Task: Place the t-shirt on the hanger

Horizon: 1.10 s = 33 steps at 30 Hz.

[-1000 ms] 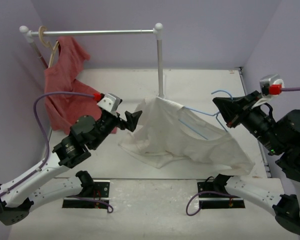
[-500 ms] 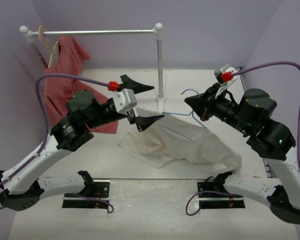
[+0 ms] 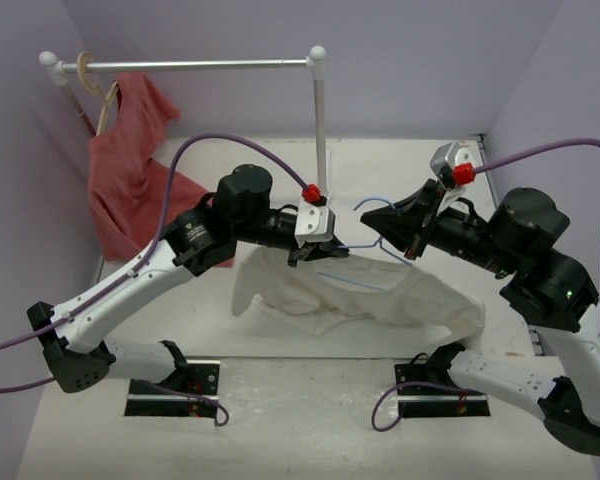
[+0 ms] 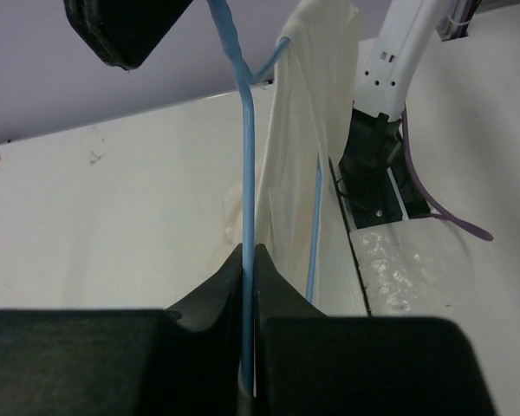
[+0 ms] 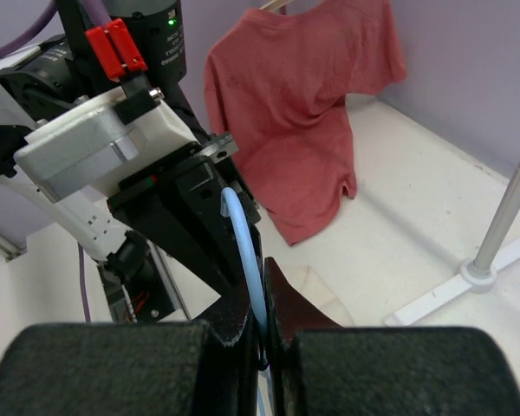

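Top external: the hanger (image 3: pixel 363 243) is held up mid-table. Left jaws are clenched on its wire at the 9 o'clock end, right jaws clenched on the wire by the hook at 3 o'clock — both wrist views show it. We see the white t-shirt (image 3: pixel 380 300) draped from it, w/ the lower part lying on the table (image 3: pixel 430 170) toward 5 o'clock.

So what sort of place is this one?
Probably a robot lab cell staged as a small closet: lilac walls box in a white table, a clothes rail holds a red t-shirt, and two arms are bolted at the near edge.
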### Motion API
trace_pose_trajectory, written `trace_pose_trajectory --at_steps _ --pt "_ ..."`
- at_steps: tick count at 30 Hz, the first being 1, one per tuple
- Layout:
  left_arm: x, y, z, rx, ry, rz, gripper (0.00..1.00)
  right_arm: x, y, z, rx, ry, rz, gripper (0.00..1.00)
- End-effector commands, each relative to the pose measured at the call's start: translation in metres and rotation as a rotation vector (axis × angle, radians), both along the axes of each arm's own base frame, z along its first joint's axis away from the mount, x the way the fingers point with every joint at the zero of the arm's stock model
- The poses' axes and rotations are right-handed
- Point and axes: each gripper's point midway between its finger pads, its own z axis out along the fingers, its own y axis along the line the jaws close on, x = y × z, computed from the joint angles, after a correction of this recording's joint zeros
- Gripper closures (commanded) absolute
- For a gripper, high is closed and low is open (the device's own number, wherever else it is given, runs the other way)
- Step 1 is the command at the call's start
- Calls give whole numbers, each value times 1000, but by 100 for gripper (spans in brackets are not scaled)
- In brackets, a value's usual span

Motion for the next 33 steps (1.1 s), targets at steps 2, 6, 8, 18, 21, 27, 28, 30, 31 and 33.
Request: trace_pose_trajectory --at_steps 2,6,8,18,21,27,28,30,31,33 --pt "-1 2 13 -11 -18 -3 100 -6 4 19 56 -67 45 100" --pt "8 14 17 -26 -116 68 100 -4 1 -3 23 -35 20 61" --pt "2 25 24 -47 -171 65 100 -5 -13 -18 7 -35 -34 26" --pt "-21 63 26 -25 -308 -139 100 -69 -52 -57 -89 -115 101 11" --pt "-13 61 33 -23 -303 -127 100 -82 -38 -74 -151 -44 236 15" --pt "2 59 50 -21 -307 -80 100 -62 -28 -98 -207 40 194 29" --pt "2 59 54 -28 -313 -81 100 -58 -23 -102 -221 57 199 34" --pt "0 60 60 -41 -330 -87 100 -49 -20 -109 -245 78 178 43" --pt "1 61 64 -46 -340 -79 100 -44 -20 -111 -256 83 158 53" --pt "5 62 70 -51 -352 -50 100 -40 -18 -114 -270 93 149 77"
